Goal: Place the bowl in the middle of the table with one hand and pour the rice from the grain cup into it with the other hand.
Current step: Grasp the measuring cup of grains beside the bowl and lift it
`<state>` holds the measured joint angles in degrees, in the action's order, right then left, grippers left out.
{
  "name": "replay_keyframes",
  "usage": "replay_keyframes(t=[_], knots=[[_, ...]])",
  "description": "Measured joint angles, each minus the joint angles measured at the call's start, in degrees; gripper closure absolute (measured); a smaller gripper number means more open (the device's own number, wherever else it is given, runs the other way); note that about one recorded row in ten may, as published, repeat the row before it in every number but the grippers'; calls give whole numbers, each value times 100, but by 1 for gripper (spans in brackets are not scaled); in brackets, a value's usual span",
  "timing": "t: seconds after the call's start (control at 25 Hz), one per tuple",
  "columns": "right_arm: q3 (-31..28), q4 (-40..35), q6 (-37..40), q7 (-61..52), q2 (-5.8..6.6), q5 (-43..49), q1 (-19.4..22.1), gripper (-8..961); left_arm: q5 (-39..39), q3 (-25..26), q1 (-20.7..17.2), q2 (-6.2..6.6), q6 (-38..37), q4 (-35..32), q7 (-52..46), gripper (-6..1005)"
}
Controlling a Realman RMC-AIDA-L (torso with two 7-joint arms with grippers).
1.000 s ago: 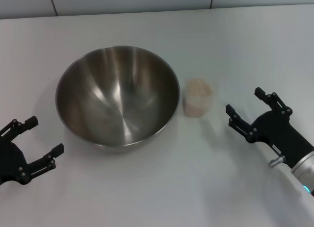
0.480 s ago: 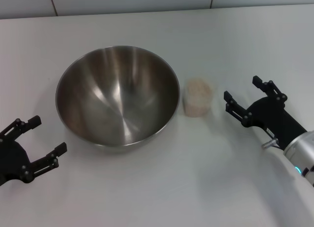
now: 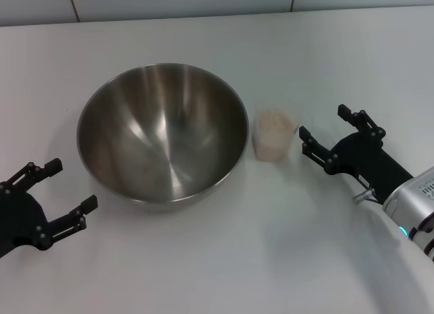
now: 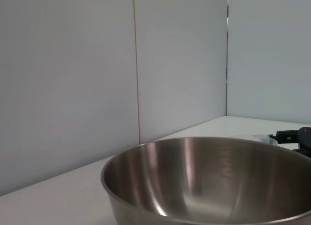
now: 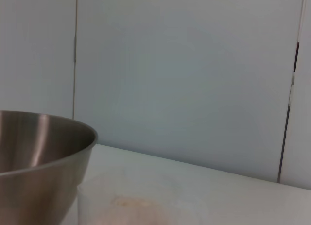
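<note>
The steel bowl stands empty on the white table, left of centre. It also shows in the left wrist view and the right wrist view. The clear grain cup full of rice stands just right of the bowl; the right wrist view shows the cup close in front. My right gripper is open, just right of the cup, not touching it. My left gripper is open at the bowl's front left, apart from it.
A pale panelled wall runs along the table's far edge. Bare tabletop lies in front of the bowl and cup.
My right gripper has moved left toward the grain cup. My left gripper has crept slightly right toward the bowl. Bowl and cup have not moved.
</note>
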<state>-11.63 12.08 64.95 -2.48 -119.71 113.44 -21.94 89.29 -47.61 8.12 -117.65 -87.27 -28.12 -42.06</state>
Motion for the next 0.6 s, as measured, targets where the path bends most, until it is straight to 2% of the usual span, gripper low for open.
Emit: replay_keyframes(t=[0.6], knots=[[-131, -6, -165, 18, 0, -19, -190, 189, 150, -3, 37, -21, 1, -1, -20, 130]])
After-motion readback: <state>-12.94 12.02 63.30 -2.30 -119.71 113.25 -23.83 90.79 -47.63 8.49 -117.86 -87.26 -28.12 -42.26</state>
